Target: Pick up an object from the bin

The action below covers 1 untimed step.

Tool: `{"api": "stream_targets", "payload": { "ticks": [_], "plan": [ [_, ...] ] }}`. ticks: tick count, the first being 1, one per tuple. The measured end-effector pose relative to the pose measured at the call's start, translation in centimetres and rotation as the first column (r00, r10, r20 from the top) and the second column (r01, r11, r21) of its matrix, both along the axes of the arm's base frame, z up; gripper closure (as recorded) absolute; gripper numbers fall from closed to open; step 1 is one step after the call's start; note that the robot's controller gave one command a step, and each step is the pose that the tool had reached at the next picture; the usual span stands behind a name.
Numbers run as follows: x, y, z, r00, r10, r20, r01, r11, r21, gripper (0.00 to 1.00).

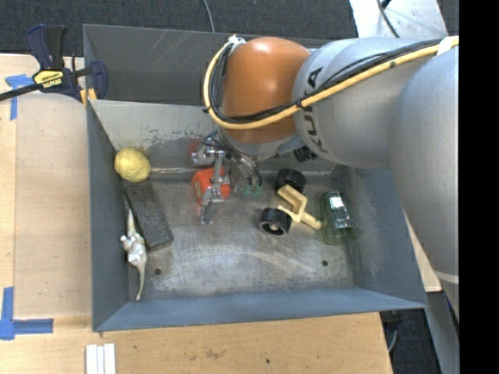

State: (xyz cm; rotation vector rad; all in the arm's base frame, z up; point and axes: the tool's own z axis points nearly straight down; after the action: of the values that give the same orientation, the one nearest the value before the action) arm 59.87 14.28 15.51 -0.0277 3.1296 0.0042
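- The grey metal bin (105,232) takes up the middle of the frame, and its floor is mostly bare towards the bottom edge.
- A yellow ball (132,164) sits at the upper left of the bin floor, close to the left wall.
- A small white figure (134,249) lies lower down along the left wall, just beside the lower end of the dark block.
- The dark block (150,216) is a flat bar. Its long axis runs steeply from upper left, just below the ball, to lower right.
- An orange-red thing (201,182) lies in the upper middle of the bin floor, well apart from the ball and the block.
  - Metal parts cover some of it, so neither its long axis nor the way it points can be told with certainty.
- The end effector (210,199) is low in the bin, right at the orange-red thing, under the arm's orange wrist cover (261,84).
  - I cannot tell whether it is open, closed or gripping that thing.
- A pale wooden toy with black wheels (287,207) lies right of centre, and its wooden bar slants from upper left to lower right.
- A clear green thing (337,218) lies near the right wall, with its long axis close to upright in the frame.
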Motion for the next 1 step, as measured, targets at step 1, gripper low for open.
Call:
{"api": "stream_targets", "payload": {
  "ticks": [1],
  "plan": [
    [0.68,-1.58,-3.30,1.000,-0.016,-0.014,0.016,1.000,-0.003,0.00]
  ]
}}
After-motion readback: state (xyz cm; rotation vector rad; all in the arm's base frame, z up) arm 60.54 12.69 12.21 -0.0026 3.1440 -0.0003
